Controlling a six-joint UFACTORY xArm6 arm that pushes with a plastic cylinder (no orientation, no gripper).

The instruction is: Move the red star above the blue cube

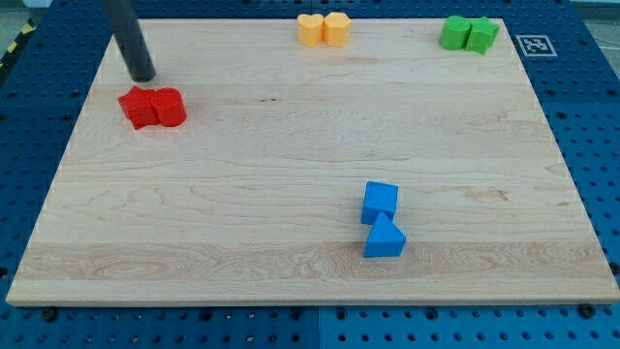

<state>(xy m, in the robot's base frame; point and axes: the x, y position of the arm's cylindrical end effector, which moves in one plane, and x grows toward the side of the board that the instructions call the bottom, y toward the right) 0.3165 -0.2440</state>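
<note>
Red star (140, 109): small red block, lying flat on the wooden board in the upper left of the frame, touching a red cylinder on its right side. Blue cube (380, 202): sitting lower centre-right, slightly rotated, touching a blue triangular block just below it.

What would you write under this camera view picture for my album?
My tip sits just above the red star, far from the blue cube at the wooden board's lower right.
</note>
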